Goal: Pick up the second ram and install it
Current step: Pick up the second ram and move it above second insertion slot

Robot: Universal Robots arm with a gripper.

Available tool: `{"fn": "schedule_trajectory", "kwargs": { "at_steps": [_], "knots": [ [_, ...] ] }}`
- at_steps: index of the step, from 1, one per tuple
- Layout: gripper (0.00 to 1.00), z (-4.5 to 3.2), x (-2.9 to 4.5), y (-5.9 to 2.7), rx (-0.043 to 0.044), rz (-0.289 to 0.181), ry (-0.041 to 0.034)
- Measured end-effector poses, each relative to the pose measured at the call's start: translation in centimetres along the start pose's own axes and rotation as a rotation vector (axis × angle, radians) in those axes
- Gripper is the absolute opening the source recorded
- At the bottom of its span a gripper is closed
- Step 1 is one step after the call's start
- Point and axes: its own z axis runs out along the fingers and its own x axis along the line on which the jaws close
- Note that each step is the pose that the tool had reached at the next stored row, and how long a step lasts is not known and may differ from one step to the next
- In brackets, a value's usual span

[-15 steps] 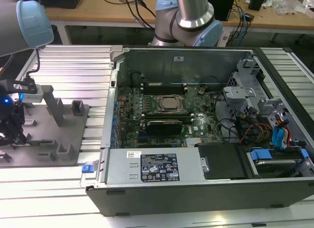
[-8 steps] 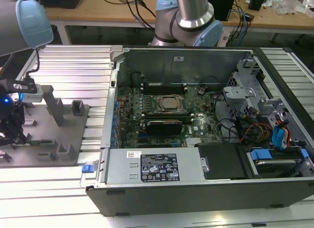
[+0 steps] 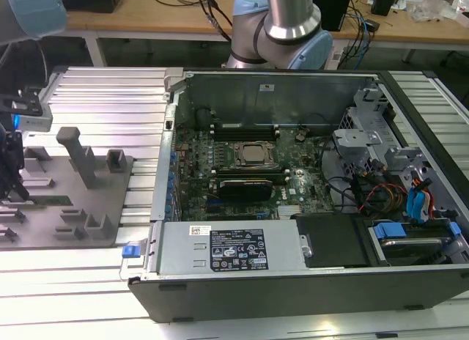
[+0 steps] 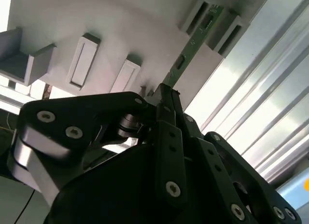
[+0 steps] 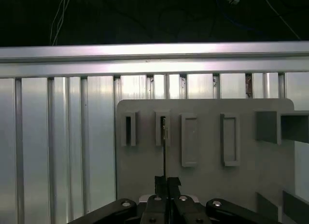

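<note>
Black linkage of the end effector (image 4: 166,96) (image 5: 166,181) sits closest in both wrist views, its fingers drawn narrow and pinched on one end of the ram (image 4: 193,43) (image 5: 164,151). In the first wrist view the ram stands on its long edge and shows as a thin line. Its long axis runs away from the fingertips, parallel to the ribs of the counter (image 5: 63,151), and its far end is held clear above a slotted holder (image 5: 163,130) of the grey fixture (image 5: 207,185). The second wrist view shows the ram's green face, with that end above the pale holder walls. A second slotted holder (image 5: 129,130) stands just beside it on one side, and two closed blocks (image 5: 189,139) on the other. Beyond the fixture lies bare ribbed counter up to its edge rail (image 5: 154,52). In the exterior view the end effector (image 3: 9,171) is at the exterior view's left, over the fixture. An upright post (image 3: 73,153) stands near it, and the open case (image 3: 293,186) is well apart to the exterior view's right.
</note>
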Motion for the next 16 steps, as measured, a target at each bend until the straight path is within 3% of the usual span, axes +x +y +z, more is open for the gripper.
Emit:
{"fn": "schedule_trajectory", "kwargs": {
  "at_steps": [4, 10, 13, 16],
  "knots": [
    [0.09, -1.85, 0.01, 0.03, 0.0000, 0.000, 0.0000],
    [0.09, -6.37, 0.02, 0.11, -0.0001, 0.000, 0.0000],
    [0.09, -6.96, 0.03, 0.12, 0.0000, 0.000, 0.0000],
    [0.09, -7.08, 0.03, 0.12, 0.0000, 0.000, 0.0000]
  ]
}}
